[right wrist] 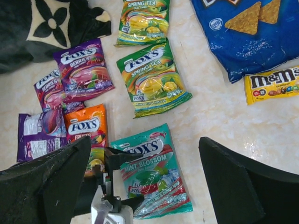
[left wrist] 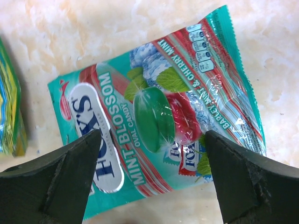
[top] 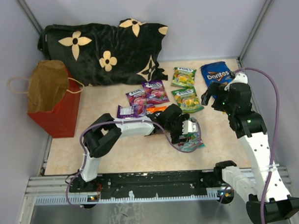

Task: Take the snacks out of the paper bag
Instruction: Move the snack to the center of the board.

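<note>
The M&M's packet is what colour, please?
Yellow; the M&M's packet shows best in the right wrist view.

Doritos bag [right wrist: 243, 42] cut off @ top edge; teal pouch [top: 197, 143] mostly hidden under left gripper [top: 188, 132] in top cam.

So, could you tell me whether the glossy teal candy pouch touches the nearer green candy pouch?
Apart: right wrist view shows bare table between teal pouch and green pouch.

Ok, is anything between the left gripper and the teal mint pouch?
Nothing visible. The left gripper hangs open directly over the teal mint pouch, which lies flat and uncovered on the table. The neighbouring pouch sits apart, off to one side.
</note>
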Robot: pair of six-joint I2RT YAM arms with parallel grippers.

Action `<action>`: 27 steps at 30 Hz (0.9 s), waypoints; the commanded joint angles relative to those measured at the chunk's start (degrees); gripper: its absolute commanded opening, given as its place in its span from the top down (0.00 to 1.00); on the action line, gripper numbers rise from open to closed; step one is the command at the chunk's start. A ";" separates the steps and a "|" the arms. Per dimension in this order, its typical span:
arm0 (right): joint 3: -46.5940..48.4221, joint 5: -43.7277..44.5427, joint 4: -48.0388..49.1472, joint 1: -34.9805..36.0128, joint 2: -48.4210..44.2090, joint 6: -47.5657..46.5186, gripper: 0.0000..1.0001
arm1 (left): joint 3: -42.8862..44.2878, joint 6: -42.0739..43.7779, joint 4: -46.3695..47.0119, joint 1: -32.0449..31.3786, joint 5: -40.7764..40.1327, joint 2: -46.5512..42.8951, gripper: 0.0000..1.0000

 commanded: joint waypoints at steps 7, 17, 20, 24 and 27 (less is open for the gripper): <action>-0.92 -3.38 2.71 -0.86 -1.25 -0.39 0.01 | 10.57 16.44 -18.77 1.51 4.51 10.80 0.01; -1.56 -4.45 3.16 -1.05 -1.99 -0.33 0.01 | 14.82 21.56 -25.00 3.26 12.31 13.40 0.01; -1.47 -4.53 3.18 -1.07 -1.96 -0.26 0.01 | 16.21 22.93 -27.26 4.06 14.91 14.78 0.01; -1.47 -5.10 3.47 -1.15 -1.81 0.06 0.01 | 21.05 24.99 -32.66 5.25 17.10 18.11 0.01; -1.43 -5.40 3.54 -1.16 -1.78 0.24 0.01 | 25.99 26.73 -37.53 5.64 18.43 20.83 0.01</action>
